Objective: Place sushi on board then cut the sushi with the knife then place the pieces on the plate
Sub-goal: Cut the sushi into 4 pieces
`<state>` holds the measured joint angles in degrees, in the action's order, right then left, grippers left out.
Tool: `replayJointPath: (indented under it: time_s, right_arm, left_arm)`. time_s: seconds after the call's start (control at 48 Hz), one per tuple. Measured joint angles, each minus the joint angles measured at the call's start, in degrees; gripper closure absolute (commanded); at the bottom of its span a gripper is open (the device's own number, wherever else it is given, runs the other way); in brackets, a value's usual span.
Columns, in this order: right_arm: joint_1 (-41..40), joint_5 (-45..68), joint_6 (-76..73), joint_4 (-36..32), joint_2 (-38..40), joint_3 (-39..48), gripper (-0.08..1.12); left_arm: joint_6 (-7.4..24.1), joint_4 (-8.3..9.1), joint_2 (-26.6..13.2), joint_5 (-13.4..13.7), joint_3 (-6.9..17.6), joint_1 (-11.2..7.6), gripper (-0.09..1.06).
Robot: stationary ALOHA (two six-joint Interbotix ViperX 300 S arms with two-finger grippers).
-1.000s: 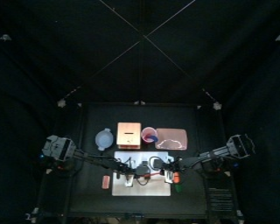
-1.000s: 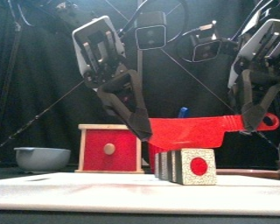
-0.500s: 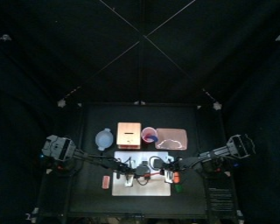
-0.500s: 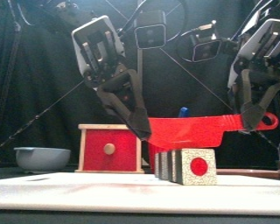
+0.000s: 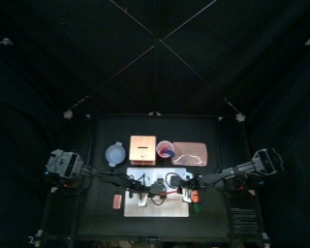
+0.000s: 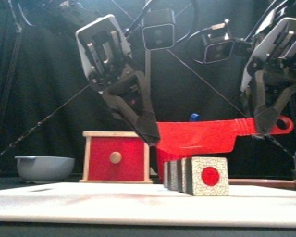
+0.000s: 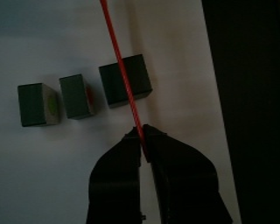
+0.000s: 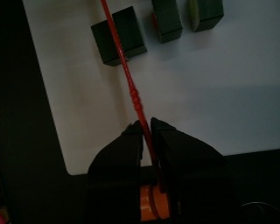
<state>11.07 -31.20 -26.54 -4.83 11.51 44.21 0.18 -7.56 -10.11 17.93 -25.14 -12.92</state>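
The left gripper (image 6: 151,137) and right gripper (image 6: 265,128) are both clamping the red knife (image 6: 203,138) over the sushi (image 6: 198,174), lower centre, on the white board (image 6: 77,202).

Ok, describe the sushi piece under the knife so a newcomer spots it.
Find the white cutting board at the front of the table. Three dark green sushi blocks line up on it. The end block is the largest and alone lies under the red knife.

Dim top view, brighter front view
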Motion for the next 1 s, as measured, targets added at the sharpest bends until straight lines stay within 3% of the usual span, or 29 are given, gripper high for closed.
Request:
replayJointPath:
  time_s: [1.0]
  right_arm:
    - [0.0,0.2,0.0,0.9,-1.1,0.4,0.55]
  left_arm:
    - [0.0,-0.09,-0.9,-0.1,0.0,0.00,0.55]
